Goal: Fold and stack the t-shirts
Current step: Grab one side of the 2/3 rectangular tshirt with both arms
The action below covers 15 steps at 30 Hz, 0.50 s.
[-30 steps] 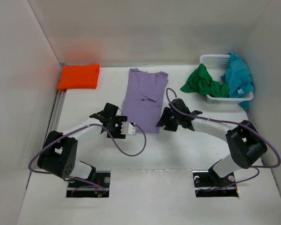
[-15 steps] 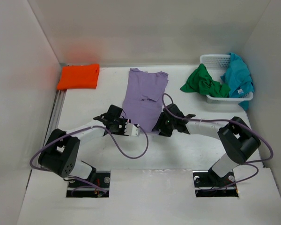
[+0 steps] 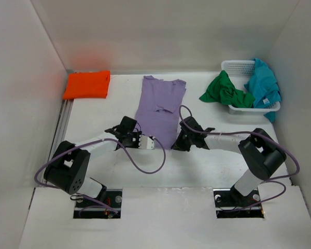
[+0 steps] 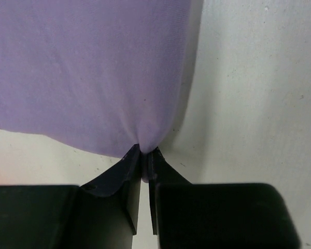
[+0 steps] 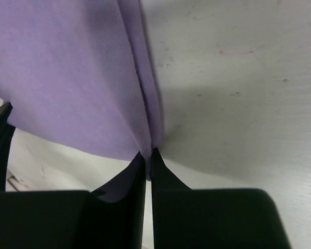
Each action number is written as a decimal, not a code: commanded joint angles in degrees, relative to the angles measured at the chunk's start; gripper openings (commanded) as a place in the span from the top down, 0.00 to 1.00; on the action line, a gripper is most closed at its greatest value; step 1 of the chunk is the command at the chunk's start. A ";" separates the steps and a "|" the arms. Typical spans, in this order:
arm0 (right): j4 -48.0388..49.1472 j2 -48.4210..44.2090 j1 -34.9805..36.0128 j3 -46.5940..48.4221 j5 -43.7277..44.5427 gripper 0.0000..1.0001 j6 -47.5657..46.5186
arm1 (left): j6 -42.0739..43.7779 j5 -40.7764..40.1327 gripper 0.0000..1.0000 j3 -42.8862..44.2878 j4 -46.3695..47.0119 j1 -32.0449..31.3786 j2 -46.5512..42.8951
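The table (image 3: 197,171) bears the lavender t-shirt (image 3: 160,106), which lies flat and stretches away from both sets of jaws. Well beyond the right gripper (image 5: 147,152), the teal t-shirt (image 3: 263,85) and green t-shirt (image 3: 225,91) drape over the basket (image 3: 233,66). The folded orange t-shirt (image 3: 87,84) lies far beyond the left gripper (image 4: 144,151). Each gripper's jaws are pinched tight on a near hem corner of the lavender cloth.

Honestly, there's nothing readable in any of the views. The lavender t-shirt (image 3: 159,106) is just plain cloth up close, with no print or tag. The white basket (image 3: 232,65) is too small in the overhead shot to make out any lettering.
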 commanded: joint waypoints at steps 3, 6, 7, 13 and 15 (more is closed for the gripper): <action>1.09 1.06 0.81 -1.24 0.08 1.00 1.04 | -4.98 0.50 1.00 -0.20 -5.02 -0.71 -1.56; 0.92 -2.89 1.69 -2.64 0.16 1.00 1.75 | -7.17 0.67 1.00 -0.55 -9.50 -1.58 -5.16; 0.83 -4.12 2.04 -3.17 0.34 1.00 1.83 | -7.97 0.50 1.00 -0.90 -11.08 -2.11 -6.74; -5.13 -16.59 10.02 -8.09 1.13 1.00 5.25 | -14.12 -0.56 1.00 -1.79 -27.49 -7.03 -19.39; -9.08 -21.51 15.29 -9.32 1.92 1.00 7.89 | -16.57 -0.56 1.00 -1.00 -36.45 -9.66 -25.01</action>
